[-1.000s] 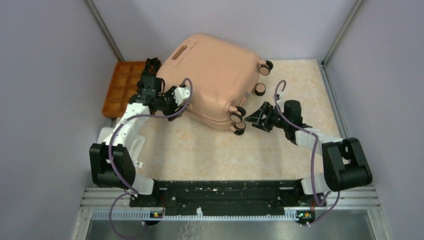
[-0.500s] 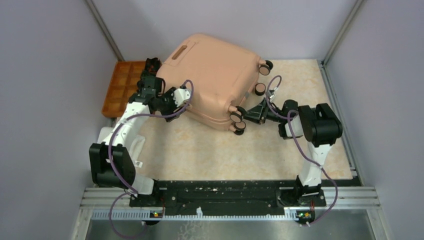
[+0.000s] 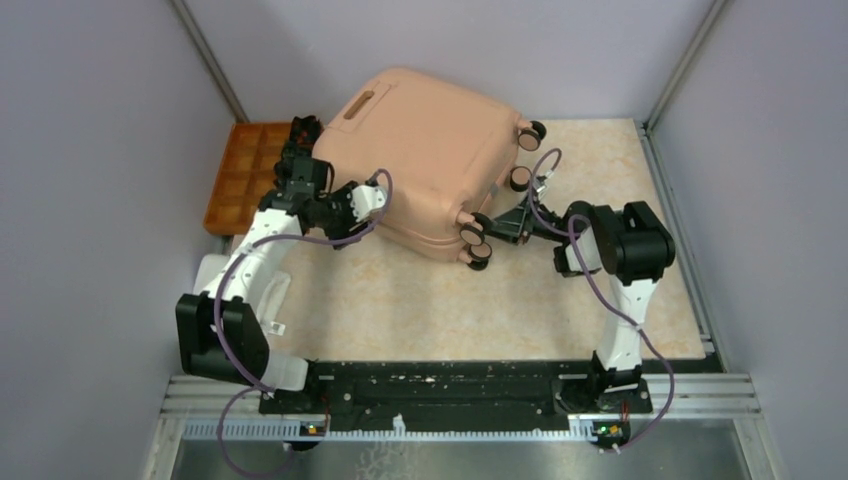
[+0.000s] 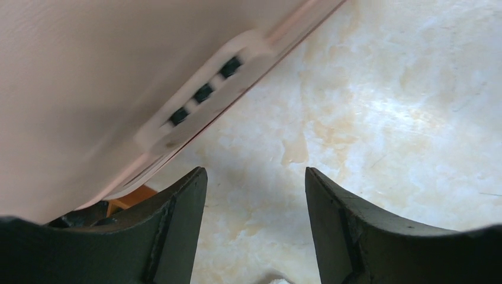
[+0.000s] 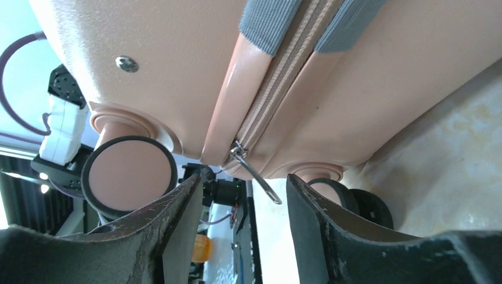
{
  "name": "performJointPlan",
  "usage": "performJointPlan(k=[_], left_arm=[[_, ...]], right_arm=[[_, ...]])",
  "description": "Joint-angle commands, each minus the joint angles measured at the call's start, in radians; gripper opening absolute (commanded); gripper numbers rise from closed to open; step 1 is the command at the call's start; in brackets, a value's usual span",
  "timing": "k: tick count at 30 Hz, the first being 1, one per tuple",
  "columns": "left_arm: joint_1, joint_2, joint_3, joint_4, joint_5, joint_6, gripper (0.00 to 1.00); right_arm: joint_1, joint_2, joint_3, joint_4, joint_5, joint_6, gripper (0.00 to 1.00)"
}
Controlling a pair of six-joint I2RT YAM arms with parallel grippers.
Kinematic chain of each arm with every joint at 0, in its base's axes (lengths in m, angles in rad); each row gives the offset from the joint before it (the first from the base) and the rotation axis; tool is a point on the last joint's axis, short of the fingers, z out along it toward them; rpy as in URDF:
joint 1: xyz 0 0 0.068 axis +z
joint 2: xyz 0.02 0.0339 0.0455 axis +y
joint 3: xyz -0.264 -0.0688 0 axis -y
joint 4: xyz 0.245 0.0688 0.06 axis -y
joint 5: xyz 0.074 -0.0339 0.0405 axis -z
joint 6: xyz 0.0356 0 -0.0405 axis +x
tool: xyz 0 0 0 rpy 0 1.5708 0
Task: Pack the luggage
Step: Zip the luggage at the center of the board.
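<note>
The luggage (image 3: 425, 150) lies shut and flat on its broad side at the far middle of the table (image 3: 420, 300), turned at an angle. Its left far corner sits over an orange tray (image 3: 240, 175). Its shell is smooth, peach-pink and hard, with rounded corners and a recessed handle (image 3: 366, 103) near the far edge. Its wheels (image 3: 472, 233), black-rimmed with pink faces, stick out on the right end.

The right gripper (image 5: 243, 180) is right up against that wheeled end. Its dark fingers stand partly apart and grip nothing. A thin metal zip pull (image 5: 256, 171) hangs in the gap between them, close to one finger; whether it touches cannot be told. The zip runs up the seam between two ribbed grey fabric strips (image 5: 269, 21).

The left gripper (image 4: 254, 177) is at the case's near left side, beside the tray. Its fingers are well apart, with only bare table between them. Just ahead of them is the case's edge, where a pale plate (image 4: 204, 94) has three dark slots.

The tray is divided into square compartments. The table top is cream with marbled tan patches. Plain pale walls (image 3: 90, 150) close in the sides.
</note>
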Motion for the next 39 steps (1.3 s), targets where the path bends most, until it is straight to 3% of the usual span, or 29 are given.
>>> performJointPlan(k=[1,9,12,15,17,26,32,39], left_arm=[[-0.058,-0.073,-0.033,-0.061,0.081,0.065,0.68],[-0.25,-0.148,-0.128,-0.086,0.03,0.181,0.68],[-0.315,-0.129,-0.132,-0.086,0.002,0.211,0.68],[-0.37,-0.102,-0.144,-0.054,-0.024,0.295,0.67],[-0.403,-0.076,-0.145,-0.025,-0.036,0.353,0.66],[-0.509,0.077,-0.079,0.008,-0.101,0.531,0.66],[-0.512,0.101,-0.06,0.001,-0.122,0.558,0.65],[-0.514,0.089,-0.099,0.036,-0.156,0.588,0.65]], right_arm=[[0.02,0.042,0.047,0.029,-0.012,-0.027,0.56],[0.019,0.027,0.049,-0.07,0.014,-0.125,0.61],[0.026,0.042,0.066,-0.043,-0.002,-0.094,0.49],[0.032,0.098,0.074,0.097,-0.015,0.008,0.33],[0.036,0.13,0.082,0.219,-0.028,0.093,0.28],[0.067,0.128,0.088,0.222,-0.03,0.078,0.32],[0.062,0.136,0.101,0.222,-0.043,0.06,0.51],[0.042,0.135,0.133,0.222,-0.056,0.066,0.47]])
